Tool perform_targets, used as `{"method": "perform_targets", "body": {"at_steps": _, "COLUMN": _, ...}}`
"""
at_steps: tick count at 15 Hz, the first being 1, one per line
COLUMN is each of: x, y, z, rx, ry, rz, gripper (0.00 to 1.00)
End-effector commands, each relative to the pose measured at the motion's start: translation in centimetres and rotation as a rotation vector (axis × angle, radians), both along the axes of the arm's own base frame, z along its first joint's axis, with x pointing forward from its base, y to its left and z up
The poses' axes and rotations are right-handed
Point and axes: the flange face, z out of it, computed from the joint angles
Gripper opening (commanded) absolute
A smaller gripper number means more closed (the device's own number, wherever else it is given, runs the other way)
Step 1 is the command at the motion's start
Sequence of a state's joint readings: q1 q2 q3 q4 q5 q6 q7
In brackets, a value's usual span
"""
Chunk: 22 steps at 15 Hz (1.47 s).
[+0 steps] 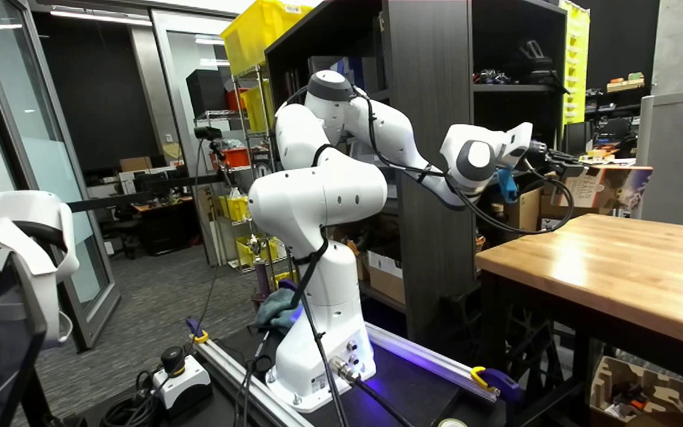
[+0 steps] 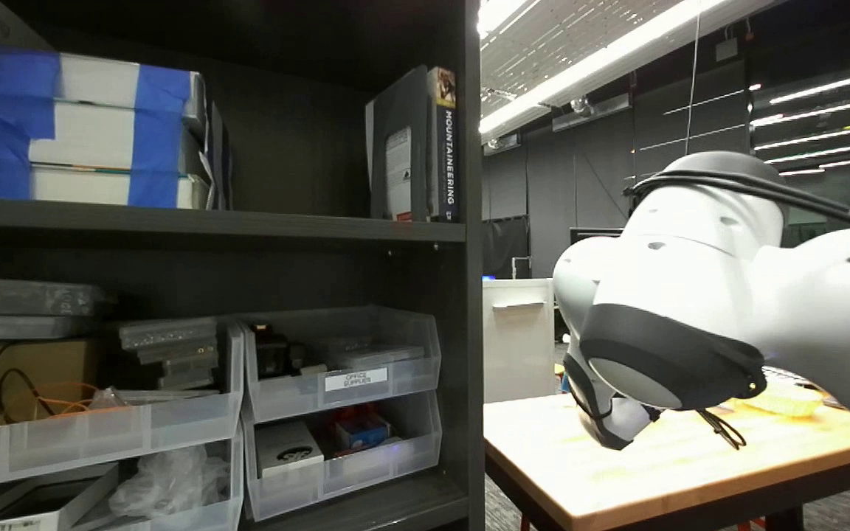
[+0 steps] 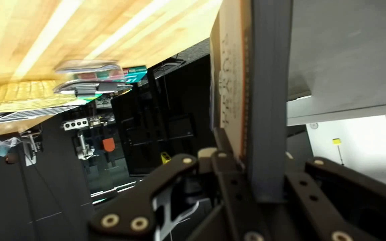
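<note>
Lengthwise, the book (image 3: 267, 93) points outward from the fingers (image 3: 234, 190).

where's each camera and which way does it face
In an exterior view: set back, facing the whole arm, dark shelving behind.
In an exterior view: close to open shelves, facing them; part of the arm at right.
Wrist view: on the arm, scene upside down, looking past the end effector and gripped book across a wooden table.
Both exterior views share the arm and table.
</note>
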<state>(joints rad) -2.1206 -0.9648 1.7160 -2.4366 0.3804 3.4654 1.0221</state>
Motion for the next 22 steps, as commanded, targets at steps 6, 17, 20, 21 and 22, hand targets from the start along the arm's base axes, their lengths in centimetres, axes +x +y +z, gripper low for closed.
{"method": "perform_targets", "body": {"at_steps": 6, "x": 3.2, "y": 2.5, "z": 0.2, "rx": 0.026, "ry": -0.039, "rz": 0.059, "gripper": 0.04}}
{"method": "perform_targets", "body": {"at_steps": 17, "x": 4.7, "y": 8.0, "z": -7.5, "rx": 0.084, "ry": 0.066, "rz": 0.157, "gripper": 0.04}}
{"method": "perform_targets", "body": {"at_steps": 20, "x": 4.6, "y": 8.0, "z": -8.8, "rx": 0.072, "ry": 0.089, "rz": 0.154, "gripper": 0.04}}
{"method": "perform_targets", "body": {"at_steps": 21, "x": 4.6, "y": 7.9, "z": -9.3, "rx": 0.06, "ry": 0.097, "rz": 0.152, "gripper": 0.04}}
{"method": "perform_targets", "body": {"at_steps": 22, "x": 4.6, "y": 7.7, "z": -9.8, "rx": 0.052, "ry": 0.104, "rz": 0.148, "gripper": 0.04}}
